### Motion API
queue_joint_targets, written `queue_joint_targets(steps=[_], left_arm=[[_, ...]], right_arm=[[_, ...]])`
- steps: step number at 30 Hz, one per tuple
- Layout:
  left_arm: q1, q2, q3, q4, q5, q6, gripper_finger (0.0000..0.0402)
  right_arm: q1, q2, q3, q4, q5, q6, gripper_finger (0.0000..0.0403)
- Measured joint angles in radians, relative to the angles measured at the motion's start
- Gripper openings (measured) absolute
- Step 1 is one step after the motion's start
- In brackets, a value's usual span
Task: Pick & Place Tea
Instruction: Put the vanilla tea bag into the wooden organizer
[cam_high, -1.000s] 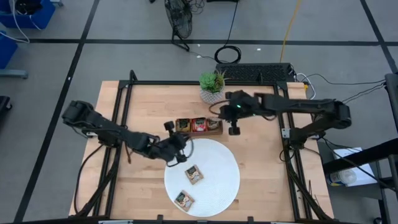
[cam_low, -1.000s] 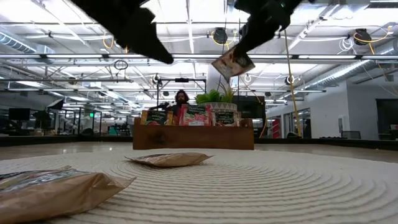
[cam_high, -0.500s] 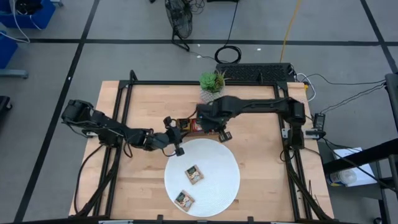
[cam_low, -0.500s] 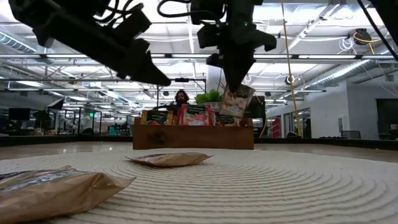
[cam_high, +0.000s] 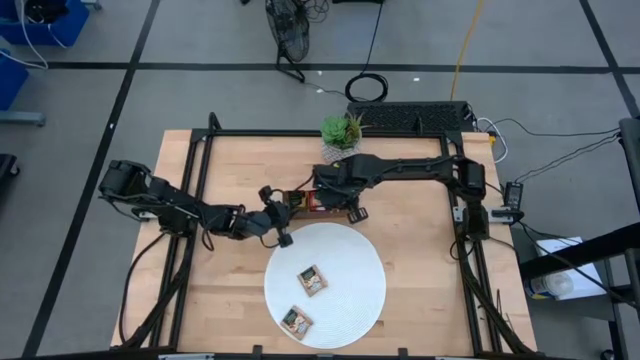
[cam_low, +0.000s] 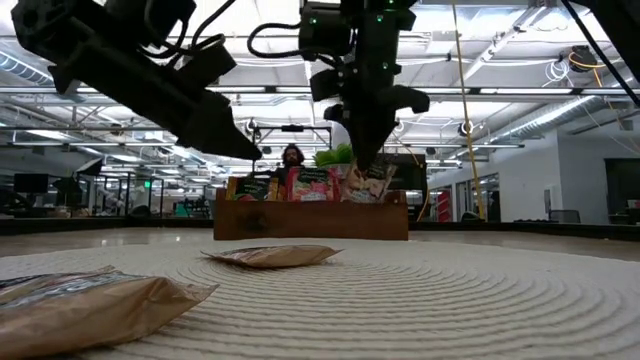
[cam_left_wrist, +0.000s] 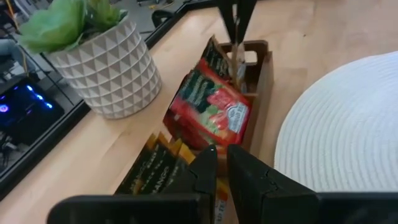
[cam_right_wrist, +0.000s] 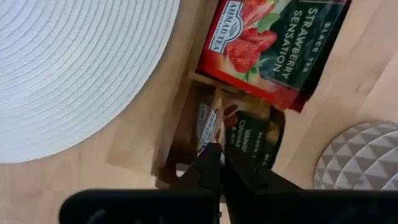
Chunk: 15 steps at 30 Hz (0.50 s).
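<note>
1. The left gripper (cam_high: 278, 222) hovers well above the table beside the left end of the wooden tray (cam_high: 296, 212). Its fingers are almost closed, with only a thin gap, and I see nothing between them.
2. On the white plate (cam_high: 350, 262), near its left side, two tan sachets (cam_high: 313, 280) lie flat, well apart from both grippers.
3. The right gripper (cam_high: 352, 203) stands over the right end compartment of the tray. Its fingers are shut on a pale sachet (cam_right_wrist: 208, 124), which hangs straight down below the fingertips.
4. In the low view this sachet stands nearly upright, its long axis vertical, and its lower edge already enters the right compartment beside the other packets.
5. In my judgement, the coming move depends on this: the compartment lies directly under the right gripper, so it only needs to lower and open. The right arm is clearly the nearer one.
</note>
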<state>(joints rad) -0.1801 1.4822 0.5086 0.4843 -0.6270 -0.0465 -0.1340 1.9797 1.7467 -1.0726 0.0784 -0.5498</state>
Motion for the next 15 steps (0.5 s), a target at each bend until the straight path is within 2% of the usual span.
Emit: queue_joint_targets(steps=[15], left_arm=[[0.023, 0.000, -0.006, 0.000, -0.001, -0.020, 0.0044]], right_arm=[[0.012, 0.000, -0.024, -0.057, -0.001, 0.025, 0.0000]])
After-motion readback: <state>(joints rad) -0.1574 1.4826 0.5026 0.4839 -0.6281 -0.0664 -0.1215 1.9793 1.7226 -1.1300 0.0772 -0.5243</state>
